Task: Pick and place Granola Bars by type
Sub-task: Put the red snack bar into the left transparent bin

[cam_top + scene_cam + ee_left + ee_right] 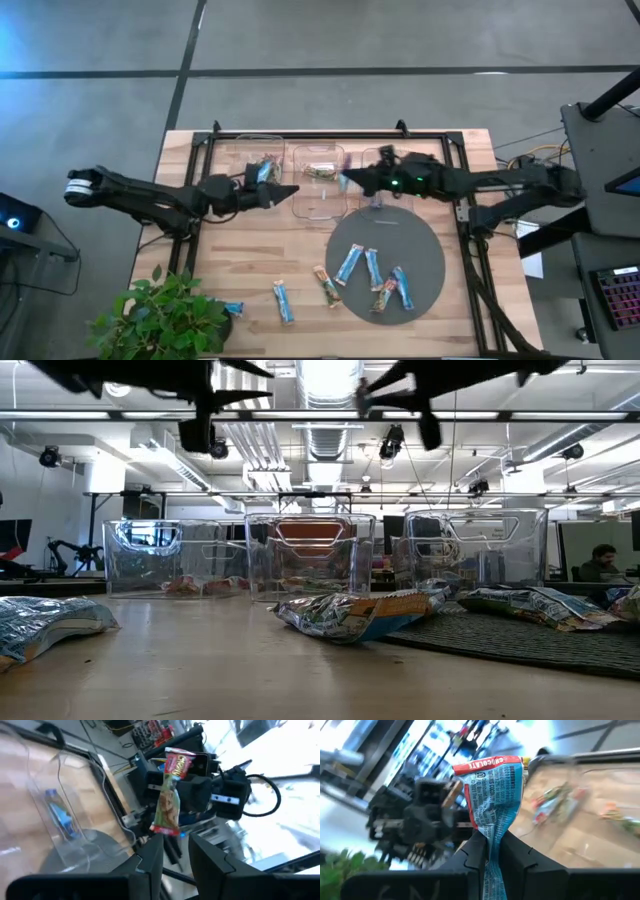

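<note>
Above the clear bins at the table's far side, my two grippers face each other. My left gripper (292, 190) (175, 842) comes from the left, level, and is part open and empty. My right gripper (345, 181) (491, 839) comes from the right and is shut on a light blue bar (495, 790). Several more granola bars (375, 270) lie flat on a round grey mat (425, 245). Three others (283, 300) lie on the wood in front. My left gripper holds nothing between its two fingers. The fingers are level and point toward the table's right. They are clear of the table and bins. My right gripper pinches the light blue bar (490, 832) between its two fingers, where the wrapper is squeezed narrow. Its fingers point toward the table's left, about level. The printed end sticks out past the fingertips, the other end runs back between the fingers, and the bar is clear of everything.
Three clear bins stand in a row at the back: the left (240, 160) holds blue bars, the middle (320, 200) tan ones, the right (385, 205) something blue. A potted plant (165, 315) stands at the near left corner. A black frame (465, 190) rims the table.
</note>
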